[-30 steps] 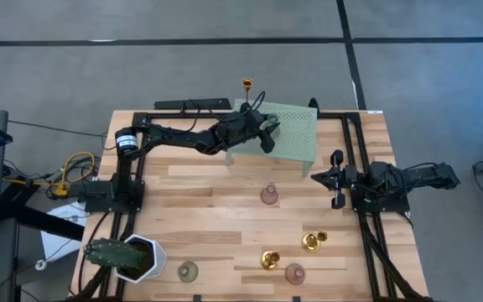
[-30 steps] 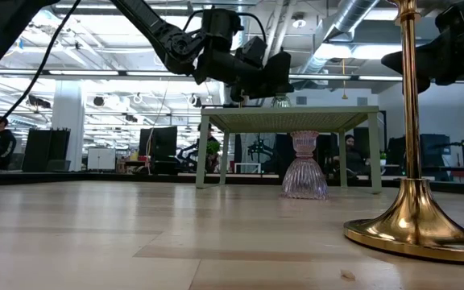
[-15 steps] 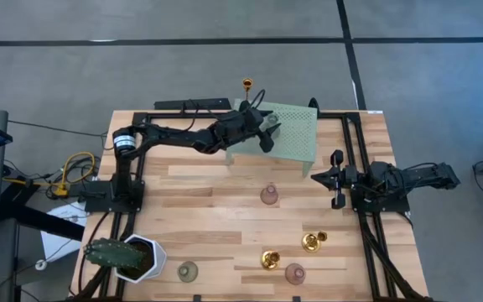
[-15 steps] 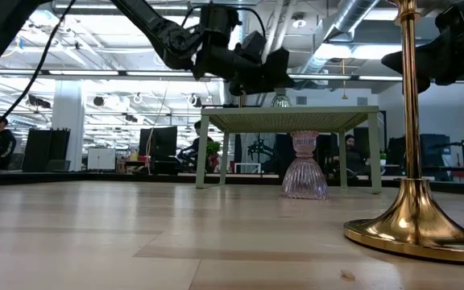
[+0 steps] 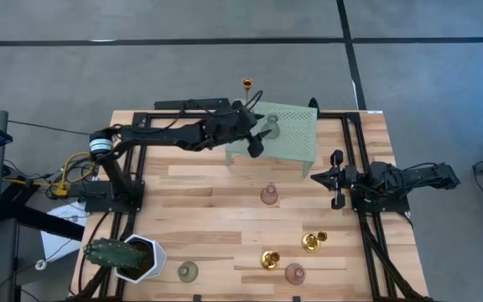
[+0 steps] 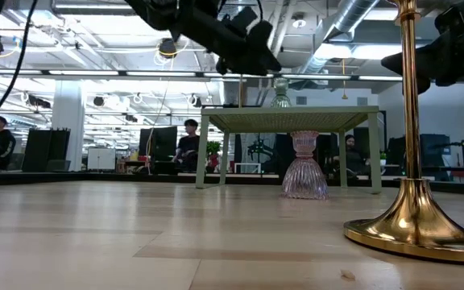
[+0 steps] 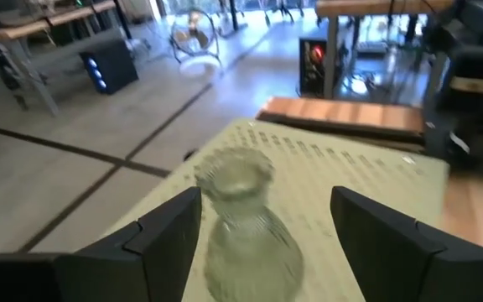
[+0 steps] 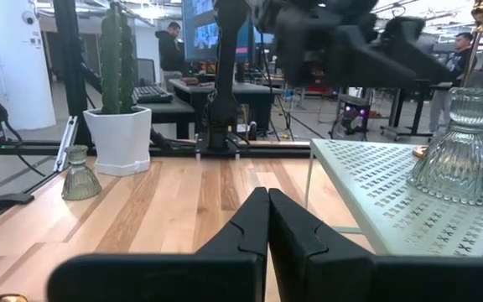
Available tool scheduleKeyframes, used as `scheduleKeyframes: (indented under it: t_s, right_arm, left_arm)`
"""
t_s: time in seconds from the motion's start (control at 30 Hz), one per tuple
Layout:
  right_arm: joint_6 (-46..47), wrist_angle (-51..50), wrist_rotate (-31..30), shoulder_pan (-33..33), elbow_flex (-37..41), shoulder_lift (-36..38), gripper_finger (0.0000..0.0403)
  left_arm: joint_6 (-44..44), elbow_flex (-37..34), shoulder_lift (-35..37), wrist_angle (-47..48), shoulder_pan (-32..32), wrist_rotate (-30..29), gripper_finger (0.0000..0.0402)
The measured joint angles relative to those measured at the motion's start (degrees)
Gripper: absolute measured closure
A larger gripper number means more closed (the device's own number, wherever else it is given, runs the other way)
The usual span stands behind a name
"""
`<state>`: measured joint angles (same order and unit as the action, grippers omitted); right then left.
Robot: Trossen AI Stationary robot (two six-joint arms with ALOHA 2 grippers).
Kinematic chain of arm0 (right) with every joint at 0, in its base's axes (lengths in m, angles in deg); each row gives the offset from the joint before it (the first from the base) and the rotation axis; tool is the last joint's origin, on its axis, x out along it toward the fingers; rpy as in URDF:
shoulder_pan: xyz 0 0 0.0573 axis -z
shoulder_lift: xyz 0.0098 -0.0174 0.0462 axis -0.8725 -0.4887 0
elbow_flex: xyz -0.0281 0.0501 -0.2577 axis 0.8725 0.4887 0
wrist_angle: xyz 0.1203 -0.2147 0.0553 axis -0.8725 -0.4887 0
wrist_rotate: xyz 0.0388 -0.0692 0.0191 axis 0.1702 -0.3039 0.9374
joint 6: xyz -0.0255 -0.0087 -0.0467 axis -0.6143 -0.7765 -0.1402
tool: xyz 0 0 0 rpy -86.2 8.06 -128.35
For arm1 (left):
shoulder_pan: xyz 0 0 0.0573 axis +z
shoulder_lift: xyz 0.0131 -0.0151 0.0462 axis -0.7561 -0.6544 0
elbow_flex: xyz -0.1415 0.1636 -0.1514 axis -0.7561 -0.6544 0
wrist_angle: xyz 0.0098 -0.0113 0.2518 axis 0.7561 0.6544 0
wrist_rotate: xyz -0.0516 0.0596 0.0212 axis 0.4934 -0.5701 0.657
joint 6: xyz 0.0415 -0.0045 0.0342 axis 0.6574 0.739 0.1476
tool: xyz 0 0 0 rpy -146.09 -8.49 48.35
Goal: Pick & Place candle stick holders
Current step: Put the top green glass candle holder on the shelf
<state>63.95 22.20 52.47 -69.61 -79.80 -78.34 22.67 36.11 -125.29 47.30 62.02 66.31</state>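
Candle stick holder [image 5: 271,125], pale green glass, is standing upright on the mint perforated stand [image 5: 296,138] in the frame's upper middle; left gripper [image 5: 252,130] is hovering beside it, fingers spread wide, holding nothing; right gripper [image 5: 335,179] is resting at right, fingers pressed together, empty.

Mint-green perforated stand [image 5: 288,134], pale green ribbed glass holder [image 5: 271,126], pinkish holder [image 5: 268,195], shiny gold holders [image 5: 311,242], light wood table [image 5: 199,218]
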Motion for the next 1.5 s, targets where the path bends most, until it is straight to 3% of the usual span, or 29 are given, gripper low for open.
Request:
scheduleKeyframes:
  t_s: [0.2, 0.3, 0.5, 0.67, 0.9, 1.0, 1.13, 1.3, 1.5]
  right_arm:
    - [2.0, 4.2, 0.0, 0.0, 0.0, 0.0, 0.0403]
    - [3.6, 5.8, -0.9, 0.0, 0.0, 0.0, 0.0403]
    - [4.6, 6.3, -1.3, 0.0, 0.0, -1.1, 0.0403]
    - [5.0, 7.6, -1.6, 0.0, 0.0, -3.9, 0.0403]
    - [5.0, 11.1, -4.7, 0.0, -2.0, -9.9, 0.0403]
    - [5.8, 10.9, -6.4, 0.0, -4.4, -15.1, 0.0403]
    - [7.5, 11.5, -7.3, 0.0, -8.5, -23.6, 0.0403]
    - [8.1, 16.1, -9.4, 0.4, -13.2, -37.0, 0.0403]
    - [8.1, 18.3, -11.2, 1.6, -20.5, -51.5, 0.0403]
  left_arm:
    - [-0.1, 0.0, 3.9, 9.5, -2.5, 0.0, 0.0147]
    - [0.0, -1.3, 5.5, 12.3, -3.8, 0.1, 0.0173]
    - [1.4, -9.9, 12.0, 12.3, -5.2, 0.2, 0.0288]
    - [2.1, -20.0, 22.5, 11.8, -5.1, -0.1, 0.0390]
    - [5.1, -35.5, 37.1, 2.5, -5.1, 8.5, 0.0396]
    - [6.1, -41.3, 41.2, -2.0, -5.1, 13.2, 0.0396]
    - [6.2, -47.2, 43.8, -7.6, -5.1, 14.6, 0.0395]
    - [6.0, -49.5, 44.3, -9.2, -5.1, 15.4, 0.0394]
    - [5.9, -49.5, 44.4, -9.5, -5.1, 24.6, 0.0394]
